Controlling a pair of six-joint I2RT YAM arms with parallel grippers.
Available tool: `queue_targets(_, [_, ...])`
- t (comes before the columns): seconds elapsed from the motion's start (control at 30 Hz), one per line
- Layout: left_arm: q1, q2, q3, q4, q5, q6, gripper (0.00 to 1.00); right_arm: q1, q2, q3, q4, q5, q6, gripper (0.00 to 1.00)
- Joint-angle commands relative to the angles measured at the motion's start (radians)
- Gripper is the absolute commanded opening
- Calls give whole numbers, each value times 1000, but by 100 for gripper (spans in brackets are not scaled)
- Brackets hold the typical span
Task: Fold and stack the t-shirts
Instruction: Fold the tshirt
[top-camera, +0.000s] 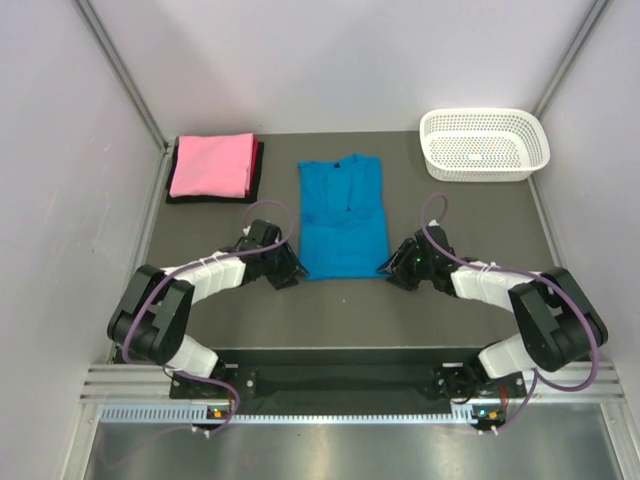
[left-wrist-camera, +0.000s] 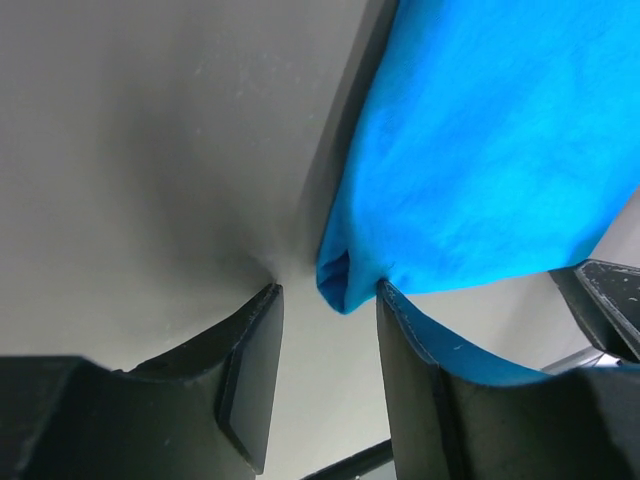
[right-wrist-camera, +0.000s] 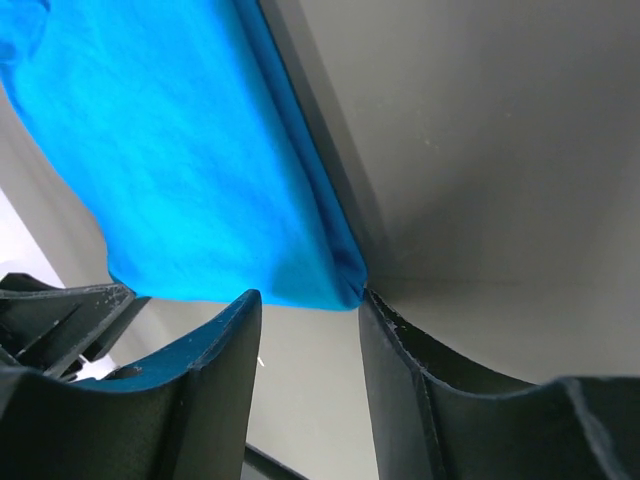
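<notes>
Closest to the wrist cameras are the black fingers of each arm, and on both the jaws stand apart, with bare table showing through the gap. At the left gripper (left-wrist-camera: 328, 290) the near left corner of the bright turquoise-blue cloth t-shirt (left-wrist-camera: 480, 150) sits right at the mouth of the jaws, just beside the tip of the inner finger (left-wrist-camera: 420, 380). I cannot say for certain whether cloth and finger touch, because the view is so close. The right gripper (right-wrist-camera: 308, 295) mirrors this: the shirt's near right corner lies between its two fingertips, unclamped, and the rest of the blue cloth spreads away across the dark grey table (right-wrist-camera: 480, 150). From the overhead camera I see the turquoise shirt (top-camera: 343, 225) lying flat in the middle of the table (top-camera: 470, 230) as a long, narrow rectangle, collar end away from the arms. The left gripper (top-camera: 288, 270) and right gripper (top-camera: 392, 268) are low at its two near corners. A folded pink cloth t-shirt (top-camera: 212, 165) rests on top of a folded dark maroon-black t-shirt (top-camera: 210, 198) in the far left corner. A white perforated plastic basket (top-camera: 480, 165) stands in the far right corner, well apart from the shirts.
</notes>
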Motion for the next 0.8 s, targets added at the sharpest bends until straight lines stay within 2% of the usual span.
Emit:
queue_targets(0.0, [-5,36,1,13,-55,-6,48,18,19,-23,47,41,22,44])
queue_targets(0.07, [-5,41,2,6,-68,-6,45,16,16,-26,42,47,19,44])
queue_targets(0.17, [-5,50,5,-8,-74,-11,35,15,10,-33,42,66,17,43])
queue_targets(0.27, [-5,56,1,-14,-82,-14,18,16,20,-35,45,69,9,40])
queue_targets(0.3, [-5,58,4,-14,-83,-14,6,16,23,-33,45,70,6,34])
queue_targets(0.33, [-6,58,4,-14,-85,-12,0,18,27,-33,47,73,0,30])
queue_targets(0.37, [-6,58,10,-17,-89,-12,0,18,28,-35,47,78,-4,21])
queue_targets(0.47, [-12,42,30,-30,-104,8,0,16,11,-33,24,95,-34,6])
queue_targets(0.53, [-43,12,57,-73,-141,28,0,16,-30,-32,-7,101,-56,0])
queue_targets(0.77, [-143,-90,110,-250,-244,29,0,22,-213,-29,-180,118,-129,0])
